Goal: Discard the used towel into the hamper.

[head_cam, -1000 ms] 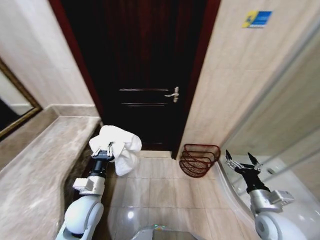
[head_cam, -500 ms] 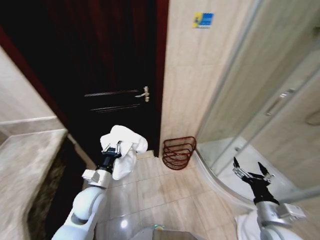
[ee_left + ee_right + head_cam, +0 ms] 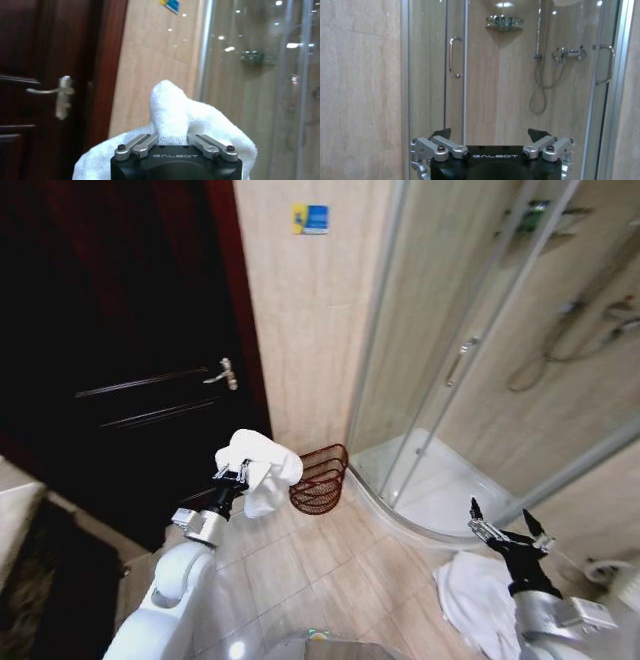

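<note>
Fluffy white towel (image 3: 262, 467) clamped in left gripper (image 3: 231, 474) beside ribbed wire hamper (image 3: 320, 479); right gripper (image 3: 508, 531) splayed, empty

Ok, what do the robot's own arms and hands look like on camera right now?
Both arms have rounded glossy white shells that narrow to grey and black wrist sections. The left hand and right hand are black blocks with silver metal linkages bolted on and dark fingers. GALBOT is printed in pale letters on each hand's body. No loose cables show.

The right gripper (image 3: 492, 137), its fingers spread wide with nothing between them, faces a glass shower door (image 3: 432, 75) with a handle (image 3: 453, 57), a hose (image 3: 540, 90) hanging inside.
</note>
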Controlling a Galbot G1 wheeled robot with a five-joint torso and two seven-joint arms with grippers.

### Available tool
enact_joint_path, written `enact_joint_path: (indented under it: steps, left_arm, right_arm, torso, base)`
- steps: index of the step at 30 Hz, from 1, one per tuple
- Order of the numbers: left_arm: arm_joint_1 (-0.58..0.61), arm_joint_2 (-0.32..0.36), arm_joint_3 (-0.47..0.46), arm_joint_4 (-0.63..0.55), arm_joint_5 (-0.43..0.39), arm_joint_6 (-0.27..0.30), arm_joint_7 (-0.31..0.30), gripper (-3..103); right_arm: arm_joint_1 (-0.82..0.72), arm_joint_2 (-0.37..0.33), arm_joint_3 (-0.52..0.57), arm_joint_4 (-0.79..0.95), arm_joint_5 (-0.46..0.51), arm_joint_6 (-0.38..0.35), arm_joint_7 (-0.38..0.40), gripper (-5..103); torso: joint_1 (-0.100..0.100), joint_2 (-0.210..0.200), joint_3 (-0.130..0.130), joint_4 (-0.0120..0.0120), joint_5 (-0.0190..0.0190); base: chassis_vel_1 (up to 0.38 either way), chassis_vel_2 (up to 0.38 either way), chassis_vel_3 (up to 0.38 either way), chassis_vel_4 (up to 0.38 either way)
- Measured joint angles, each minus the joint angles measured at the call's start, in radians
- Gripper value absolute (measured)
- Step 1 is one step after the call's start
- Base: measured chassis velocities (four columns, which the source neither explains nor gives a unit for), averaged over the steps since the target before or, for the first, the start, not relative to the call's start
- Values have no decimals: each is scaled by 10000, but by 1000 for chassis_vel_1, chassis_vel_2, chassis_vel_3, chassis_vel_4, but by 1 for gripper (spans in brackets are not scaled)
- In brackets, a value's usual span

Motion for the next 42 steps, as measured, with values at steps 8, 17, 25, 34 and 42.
enact_joint_path:
  steps: [8, 17, 25, 34, 42]
  left_arm:
    - [-426, 46, 233, 480, -46, -144, 219, 7]
    - [-359, 15, 175, 538, 11, -205, 219, 7]
    - [-366, 24, 184, 532, 193, -206, 211, 7]
    - [-425, 15, 314, 528, 282, -163, 188, 7]
    - [-652, 104, 413, 731, 307, -142, 166, 7]
  right_arm:
    - [155, 48, -53, 93, -95, -4, -258, 100]
    - [193, 25, -149, -83, -154, 13, -141, 100]
    - [193, -37, -179, -202, -139, 93, -128, 100]
    - [188, -104, -167, -299, -89, 138, -129, 100]
    - [205, -129, -127, -372, -40, 181, -138, 100]
  torso:
    - [0, 0, 0, 4, -1]
    - [-2, 0, -1, 4, 0]
    - [1, -1, 0, 5, 0]
    - [1, -2, 0, 2, 1]
    - [-1, -2, 0, 4, 0]
  base:
    - [0, 0, 0, 0]
    - [-10, 8, 15, -16]
    - [-85, 86, 84, -85]
    - [-65, 55, 68, -66]
    - [-61, 76, 66, -62]
